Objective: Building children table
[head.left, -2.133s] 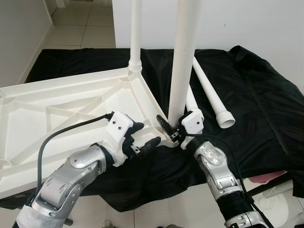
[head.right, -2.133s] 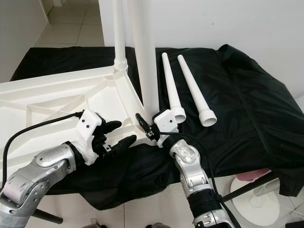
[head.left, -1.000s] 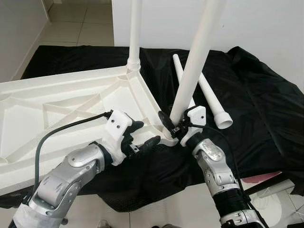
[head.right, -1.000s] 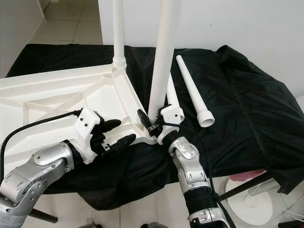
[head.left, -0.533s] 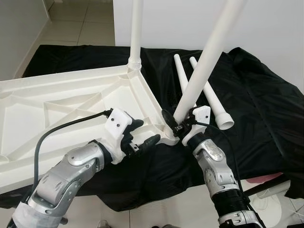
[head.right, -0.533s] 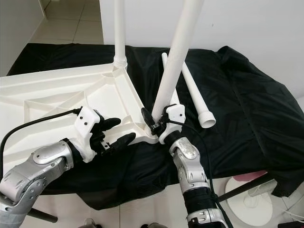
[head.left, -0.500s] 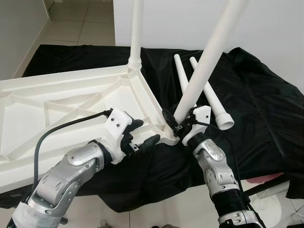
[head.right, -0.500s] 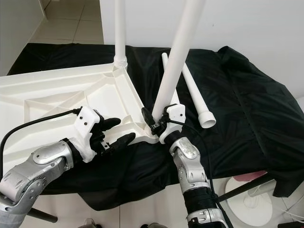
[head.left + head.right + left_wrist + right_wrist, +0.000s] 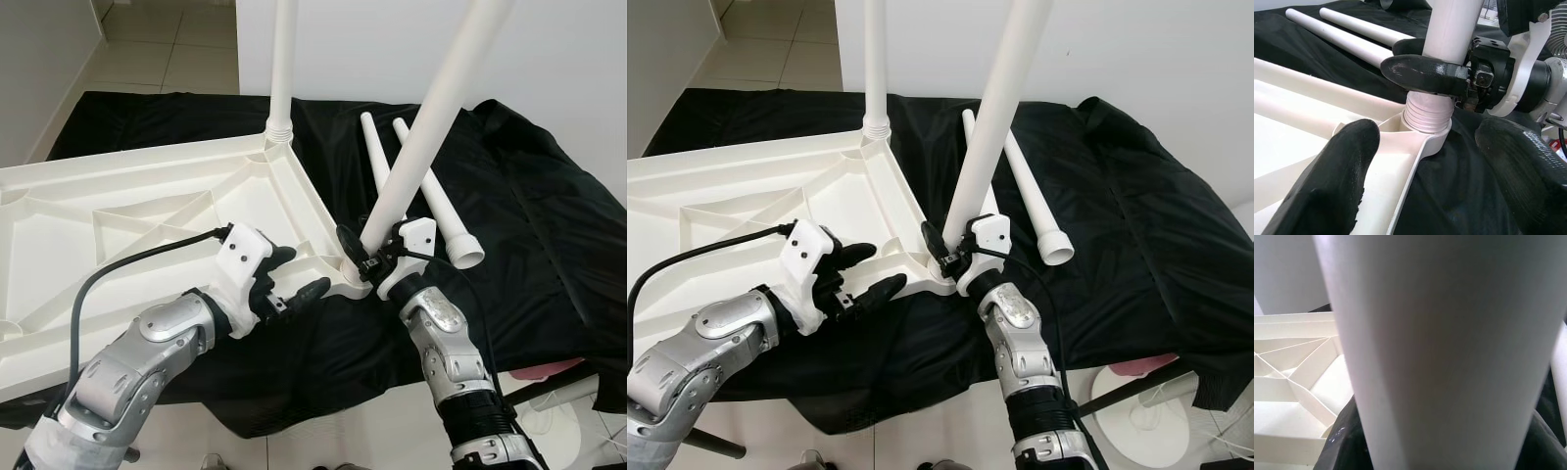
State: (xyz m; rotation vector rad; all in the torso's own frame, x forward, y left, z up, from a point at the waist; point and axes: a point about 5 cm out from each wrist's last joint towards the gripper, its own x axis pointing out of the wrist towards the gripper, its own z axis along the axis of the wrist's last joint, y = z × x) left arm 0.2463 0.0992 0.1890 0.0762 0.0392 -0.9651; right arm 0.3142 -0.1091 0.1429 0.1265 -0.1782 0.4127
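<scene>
Tabletop: the white plastic tabletop (image 9: 147,211) is lying upside down on a black cloth, its ribbed underside facing up, and is taking up the robot's left half of the scene.

Held leg: a white table leg (image 9: 428,119) is standing with its ribbed lower end in the near corner socket (image 9: 1427,128) of the tabletop and is leaning away from upright, its top tilting toward the robot's right.

Right gripper: the right gripper (image 9: 369,257) is clamping the held leg just above the socket, one black finger (image 9: 1425,74) wrapping across the front of the leg.

Left gripper: the left gripper (image 9: 290,277) is hovering at the tabletop's near edge, just beside the corner socket, with its two black fingers spread apart and nothing between them. In the left wrist view the fingertips (image 9: 1339,181) are framing the socket, one over the white rim and one over the cloth.

Fitted leg: a second white leg (image 9: 283,64) is standing upright in the far corner of the tabletop, its ribbed collar seated at the rim.

Loose legs: two spare white legs (image 9: 431,201) are lying side by side on the cloth behind the right gripper, well apart from the fitted leg, the open end of one pointing toward the robot's right.

Cloth: the black cloth (image 9: 534,215) is spreading under everything and hanging over the near edge.

Floor: pale tiles (image 9: 186,44) are showing beyond the cloth, beside a white wall (image 9: 568,49).
</scene>
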